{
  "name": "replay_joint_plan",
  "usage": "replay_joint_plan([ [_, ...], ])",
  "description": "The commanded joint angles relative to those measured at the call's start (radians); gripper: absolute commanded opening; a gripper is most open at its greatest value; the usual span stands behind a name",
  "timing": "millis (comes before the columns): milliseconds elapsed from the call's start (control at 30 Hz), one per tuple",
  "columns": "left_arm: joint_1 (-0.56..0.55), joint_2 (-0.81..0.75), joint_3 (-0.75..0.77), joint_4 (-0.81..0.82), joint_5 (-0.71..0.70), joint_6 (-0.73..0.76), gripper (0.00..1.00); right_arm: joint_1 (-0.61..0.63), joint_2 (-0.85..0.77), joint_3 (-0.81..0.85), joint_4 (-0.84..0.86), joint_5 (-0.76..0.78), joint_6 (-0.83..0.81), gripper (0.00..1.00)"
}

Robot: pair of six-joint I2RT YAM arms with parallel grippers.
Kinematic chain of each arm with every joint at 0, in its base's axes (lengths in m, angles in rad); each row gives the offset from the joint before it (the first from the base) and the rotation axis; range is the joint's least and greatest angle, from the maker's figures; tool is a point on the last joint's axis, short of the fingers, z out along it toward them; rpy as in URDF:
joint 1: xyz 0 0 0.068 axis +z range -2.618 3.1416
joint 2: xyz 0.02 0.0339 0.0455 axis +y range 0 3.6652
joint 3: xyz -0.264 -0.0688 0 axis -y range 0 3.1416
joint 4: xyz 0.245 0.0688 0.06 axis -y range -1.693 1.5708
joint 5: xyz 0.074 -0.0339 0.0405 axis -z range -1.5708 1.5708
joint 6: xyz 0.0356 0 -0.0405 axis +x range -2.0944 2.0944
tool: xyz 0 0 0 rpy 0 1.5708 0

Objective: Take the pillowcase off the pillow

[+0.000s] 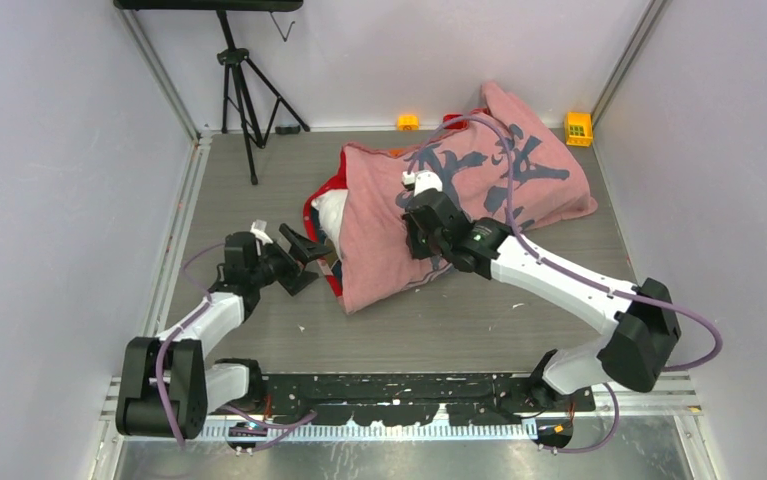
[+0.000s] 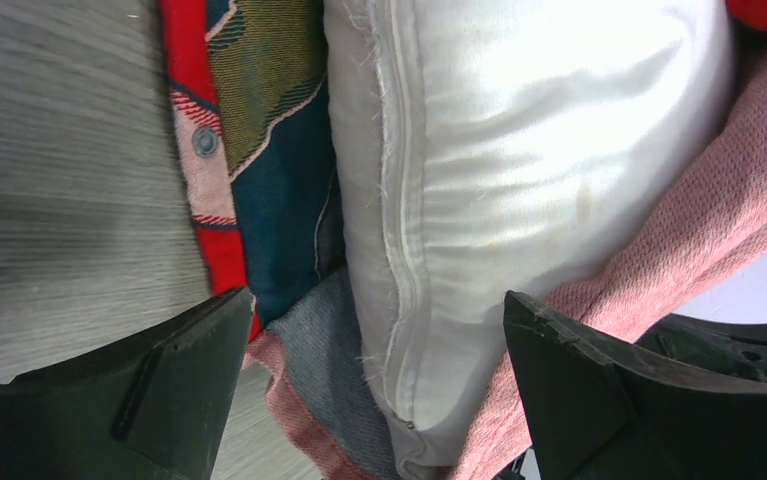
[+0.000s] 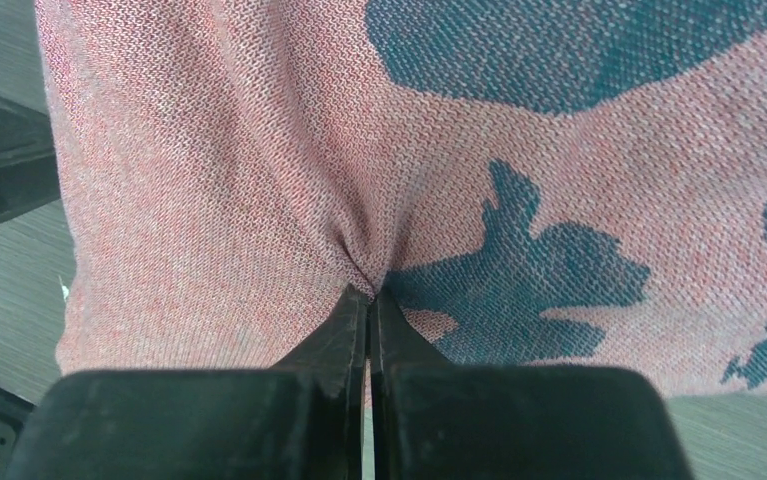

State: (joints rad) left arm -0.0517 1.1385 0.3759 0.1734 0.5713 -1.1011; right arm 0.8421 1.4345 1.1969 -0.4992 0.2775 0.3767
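- The pillowcase [image 1: 479, 190] lies across the middle and far right of the worktop [image 1: 259, 335]. Its faded pink reverse faces up with grey-blue blotches, and bright red print shows at its open left end.
- The plain white pillow [image 2: 519, 150] — seamed edge showing — pokes out of that opening.
- Left tool [image 2: 377, 298]: released, jaws wide, the pillow's end between them.
- Right tool [image 3: 371, 300]: clenched on a pinch of pillowcase fabric.
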Motion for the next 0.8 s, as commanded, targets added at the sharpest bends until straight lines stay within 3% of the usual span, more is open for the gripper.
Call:
replay_joint_plan([
  [0, -0.025, 0.047, 0.054, 0.137, 0.043, -0.027, 0.99, 0.001, -0.113, -0.066, 0.066, 0.044, 0.051, 0.0],
  [267, -0.122, 0.202, 0.123, 0.29, 0.007, -0.126, 1.0, 0.002, -0.161, -0.127, 0.074, -0.02, 0.066, 0.0],
  [533, -0.139, 0.358, 0.133, 0.545, -0.084, -0.302, 0.97, 0.001, -0.185, -0.13, 0.091, -0.041, 0.07, 0.0],
  [633, -0.169, 0.422, 0.181, 0.578, -0.072, -0.305, 0.81, 0.001, -0.194, -0.137, 0.093, -0.038, 0.067, 0.02],
  [667, -0.178, 0.444, 0.193, 0.604, -0.064, -0.308, 0.7, 0.001, -0.197, -0.14, 0.093, -0.031, 0.064, 0.09],
  [700, -0.18, 0.473, 0.195, 0.659, -0.056, -0.317, 0.56, 0.002, -0.2, -0.142, 0.092, -0.024, 0.06, 0.24],
  [767, -0.173, 0.514, 0.181, 0.768, -0.053, -0.351, 0.28, 0.002, -0.207, -0.143, 0.088, -0.007, 0.051, 0.34],
])
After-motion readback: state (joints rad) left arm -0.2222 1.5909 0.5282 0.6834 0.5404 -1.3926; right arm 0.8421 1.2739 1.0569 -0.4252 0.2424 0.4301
